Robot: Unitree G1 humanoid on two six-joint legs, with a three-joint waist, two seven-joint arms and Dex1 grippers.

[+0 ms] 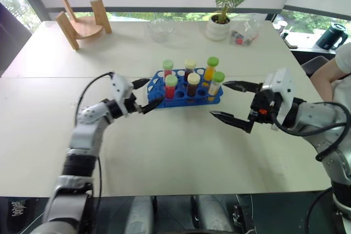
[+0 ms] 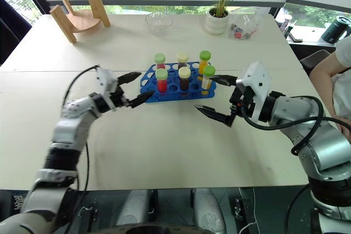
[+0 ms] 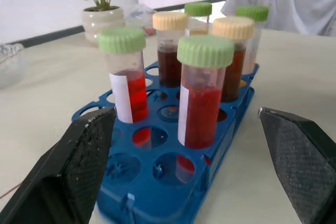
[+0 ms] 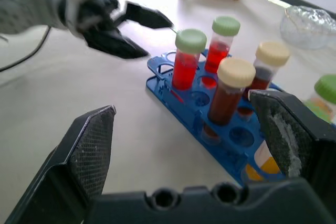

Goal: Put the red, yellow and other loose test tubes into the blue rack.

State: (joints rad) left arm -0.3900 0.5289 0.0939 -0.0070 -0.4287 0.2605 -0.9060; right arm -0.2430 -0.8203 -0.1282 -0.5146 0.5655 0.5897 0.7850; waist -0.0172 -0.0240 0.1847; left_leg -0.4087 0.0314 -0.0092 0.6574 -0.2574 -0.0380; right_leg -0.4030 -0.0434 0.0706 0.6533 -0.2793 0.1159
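From the head, the left gripper (image 1: 143, 93) is gaping wide with nothing in it beside the blue rack (image 1: 184, 96) on the table (image 1: 164, 152). The right gripper (image 1: 235, 103) is gaping too. Up close, six tubes (image 3: 203, 95) are standing in the rack.

No text, brand, number or sign can be read anywhere. The tubes (image 3: 203, 95) in the rack (image 3: 220, 145) carry white paper labels, but the labels show blank from these angles. Nothing legible stands on the surface (image 1: 164, 146) either.
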